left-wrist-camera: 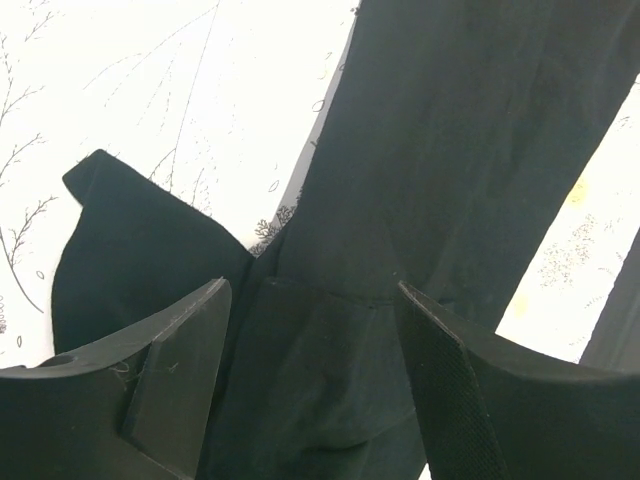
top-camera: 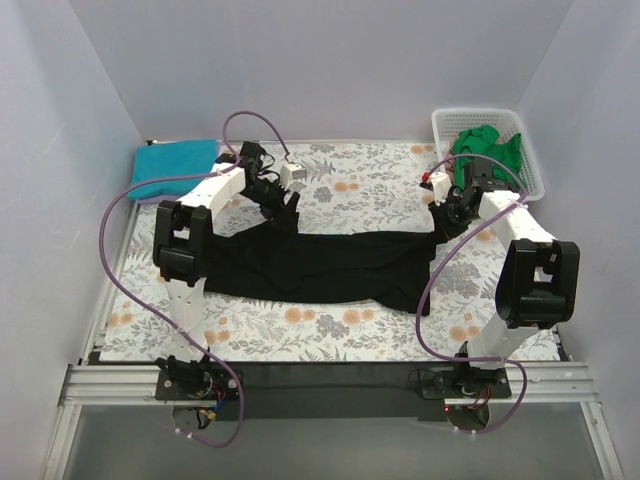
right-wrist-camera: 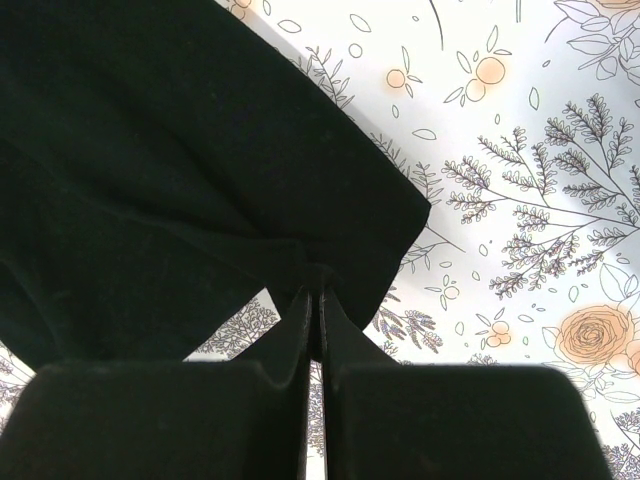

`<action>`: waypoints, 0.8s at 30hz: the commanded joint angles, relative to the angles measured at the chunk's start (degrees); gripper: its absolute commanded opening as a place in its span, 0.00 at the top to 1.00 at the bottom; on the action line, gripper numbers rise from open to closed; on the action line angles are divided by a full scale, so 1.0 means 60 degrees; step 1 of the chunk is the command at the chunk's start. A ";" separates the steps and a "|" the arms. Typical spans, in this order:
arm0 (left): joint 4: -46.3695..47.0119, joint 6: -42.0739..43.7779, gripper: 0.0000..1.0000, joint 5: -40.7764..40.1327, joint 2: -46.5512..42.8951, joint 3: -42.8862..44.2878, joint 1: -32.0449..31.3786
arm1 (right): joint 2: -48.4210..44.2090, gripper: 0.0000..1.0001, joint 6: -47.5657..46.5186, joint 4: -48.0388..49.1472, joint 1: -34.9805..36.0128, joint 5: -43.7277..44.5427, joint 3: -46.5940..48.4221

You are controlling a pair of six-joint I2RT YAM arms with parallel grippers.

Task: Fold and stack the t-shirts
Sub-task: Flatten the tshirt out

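Observation:
A large black t-shirt (top-camera: 330, 265) lies stretched across the middle of the floral table cover (top-camera: 350, 190). My left gripper (top-camera: 288, 215) hovers at its back left corner. In the left wrist view this gripper (left-wrist-camera: 315, 310) is open, its fingers (left-wrist-camera: 180, 365) standing apart with black cloth (left-wrist-camera: 440, 150) between and below them. My right gripper (top-camera: 443, 222) is at the shirt's back right corner. In the right wrist view it (right-wrist-camera: 318, 290) is shut on the edge of the black shirt (right-wrist-camera: 150, 170), lifting it slightly off the cover.
A folded teal shirt (top-camera: 175, 165) lies at the back left corner, with a lavender edge (top-camera: 148, 198) showing under it. A white lattice basket (top-camera: 520, 135) at the back right holds green shirts (top-camera: 485, 148). Purple cables loop from both arms.

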 commanded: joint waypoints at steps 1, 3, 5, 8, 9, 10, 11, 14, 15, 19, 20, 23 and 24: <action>0.0088 0.0142 0.35 0.0344 0.0029 -0.0042 -0.0004 | 0.0016 0.99 -0.0084 -0.0081 -0.0057 -0.0165 -0.0072; 0.0161 0.0039 0.37 0.0271 0.0073 -0.0027 -0.0033 | 0.0016 0.99 -0.0084 -0.0067 -0.0057 -0.0194 -0.0072; 0.0162 0.0024 0.38 0.0184 0.0132 0.0002 -0.0033 | 0.0031 0.99 -0.0069 -0.0067 -0.0057 -0.0209 -0.0072; 0.0162 -0.0005 0.38 0.0139 0.0220 0.0002 -0.0033 | 0.0060 0.99 -0.0084 -0.0081 -0.0057 -0.0194 -0.0042; 0.0191 -0.0005 0.38 0.0125 0.0220 -0.0027 -0.0033 | 0.0046 0.99 -0.0084 -0.0067 -0.0057 -0.0194 -0.0042; 0.0177 -0.0005 0.38 0.0124 0.0234 -0.0027 -0.0047 | 0.0060 0.99 -0.0084 -0.0067 -0.0057 -0.0194 -0.0028; 0.0191 -0.0005 0.39 0.0124 0.0264 -0.0042 -0.0048 | 0.0060 0.99 -0.0069 -0.0081 -0.0057 -0.0180 -0.0042; 0.0162 0.0039 0.43 0.0197 0.0264 -0.0085 -0.0048 | 0.0046 0.99 -0.0069 -0.0096 -0.0057 -0.0165 -0.0028; 0.0176 0.0039 0.45 0.0198 0.0206 -0.0115 -0.0048 | 0.0031 0.99 -0.0069 -0.0096 -0.0057 -0.0165 -0.0028; 0.0147 0.0053 0.57 0.0271 0.0059 -0.0202 -0.0048 | 0.0075 0.99 -0.0084 -0.0096 -0.0057 -0.0150 -0.0057; 0.0147 0.0053 0.64 0.0271 0.0001 -0.0232 -0.0048 | 0.0075 0.99 -0.0084 -0.0096 -0.0057 -0.0150 -0.0043; 0.0206 0.0083 0.76 0.0256 -0.0263 -0.0465 -0.0033 | 0.0090 0.99 -0.0084 -0.0096 -0.0057 -0.0136 -0.0057; 0.0220 0.0083 0.79 0.0256 -0.0351 -0.0524 -0.0033 | 0.0104 0.99 -0.0084 -0.0081 -0.0057 -0.0150 -0.0057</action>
